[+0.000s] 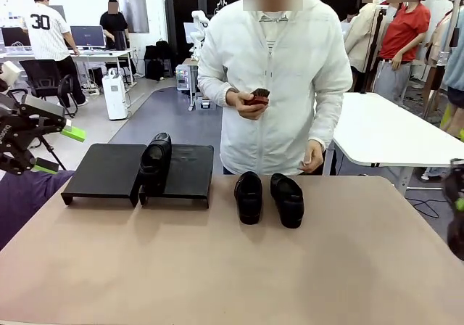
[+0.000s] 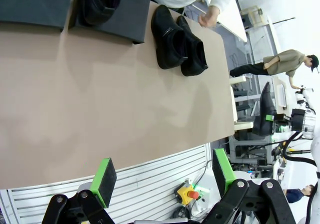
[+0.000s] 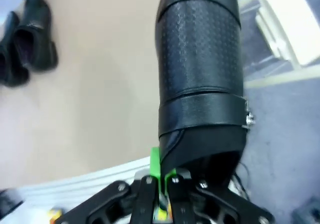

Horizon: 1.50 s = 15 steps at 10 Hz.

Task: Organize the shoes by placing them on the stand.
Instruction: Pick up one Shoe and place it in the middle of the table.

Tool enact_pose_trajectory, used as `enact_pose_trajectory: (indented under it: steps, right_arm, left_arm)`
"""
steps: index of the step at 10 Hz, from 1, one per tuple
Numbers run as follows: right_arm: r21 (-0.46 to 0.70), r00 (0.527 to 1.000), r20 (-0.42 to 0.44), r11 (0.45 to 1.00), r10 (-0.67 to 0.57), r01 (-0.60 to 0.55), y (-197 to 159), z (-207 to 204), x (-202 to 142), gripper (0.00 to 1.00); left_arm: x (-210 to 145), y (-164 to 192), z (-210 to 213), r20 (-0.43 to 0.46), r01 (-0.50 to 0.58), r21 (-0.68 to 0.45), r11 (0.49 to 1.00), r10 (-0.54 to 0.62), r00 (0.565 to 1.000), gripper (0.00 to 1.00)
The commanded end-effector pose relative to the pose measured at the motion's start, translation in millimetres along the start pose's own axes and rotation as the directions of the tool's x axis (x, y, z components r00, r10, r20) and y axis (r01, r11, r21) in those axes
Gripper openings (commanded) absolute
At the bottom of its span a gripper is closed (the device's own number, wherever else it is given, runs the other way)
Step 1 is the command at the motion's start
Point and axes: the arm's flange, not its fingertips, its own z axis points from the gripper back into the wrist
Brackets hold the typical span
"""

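The stand is two low black platforms (image 1: 105,167) (image 1: 190,167) side by side at the far left of the table. One black shoe (image 1: 154,159) rests on the right platform, at its left side, also seen from the left wrist (image 2: 100,1). Two more shoes (image 1: 249,196) (image 1: 287,199) stand together on the table in front of the person. My left gripper (image 1: 58,151) hangs open off the table's left edge, with nothing between its green pads (image 2: 105,176). At the right edge my right gripper (image 3: 162,176) is shut on the rim of a fourth shoe (image 3: 200,74), held beyond the table's side.
A person in a white jacket stands at the far side, holding a small dark red-brown object (image 1: 257,97) in one hand. A white table (image 1: 391,133) stands behind on the right. The tan tabletop (image 1: 217,267) lies bare toward me.
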Motion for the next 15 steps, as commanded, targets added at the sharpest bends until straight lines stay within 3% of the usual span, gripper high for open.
enact_pose_trajectory:
  steps: [1, 3, 4, 6, 8, 11, 13, 15]
  right_arm:
    - [0.019, 0.995, 0.011, 0.995, 0.097, -0.097, 80.0, -2.9, -8.8, 0.0]
    - [0.086, 0.967, -0.041, 0.965, 0.252, -0.248, 184.0, -25.5, -38.3, 0.0]
    - [0.127, 0.966, -0.07, 0.963, 0.248, -0.238, 233.6, -51.4, -47.5, 0.0]
    - [0.22, 0.918, -0.203, 0.929, 0.341, -0.297, 292.2, -93.6, -61.7, 0.0]
    - [0.247, 0.887, -0.197, 0.897, 0.418, -0.368, 328.1, -120.5, -67.9, 0.0]
    - [0.278, 0.808, -0.32, 0.864, 0.495, -0.419, 362.6, -153.4, -73.3, 0.0]
    - [0.31, 0.754, -0.422, 0.861, 0.504, -0.402, 366.3, -172.6, -74.5, 0.0]
    - [0.278, 0.779, -0.379, 0.865, 0.499, -0.419, 365.4, -168.6, -82.8, 0.0]
  left_arm:
    - [0.6, 0.5, 0.6, -0.001, 0.002, -0.019, 1.0, -0.002, 1.0, 1.0]
    - [0.6, 0.5, 0.6, -0.001, 0.002, -0.019, 1.0, -0.002, 1.0, 1.0]
    - [0.6, 0.5, 0.6, -0.001, 0.002, -0.019, 1.0, -0.002, 1.0, 1.0]
    - [0.6, 0.5, 0.6, -0.001, 0.002, -0.019, 1.0, -0.002, 1.0, 1.0]
    - [0.6, 0.5, 0.6, -0.001, 0.002, -0.019, 1.0, -0.002, 1.0, 1.0]
    - [0.6, 0.5, 0.6, -0.001, 0.002, -0.019, 1.0, -0.002, 1.0, 1.0]
    - [0.6, 0.5, 0.6, -0.001, 0.002, -0.019, 1.0, -0.002, 1.0, 1.0]
    - [0.6, 0.5, 0.6, -0.001, 0.002, -0.019, 1.0, -0.002, 1.0, 1.0]
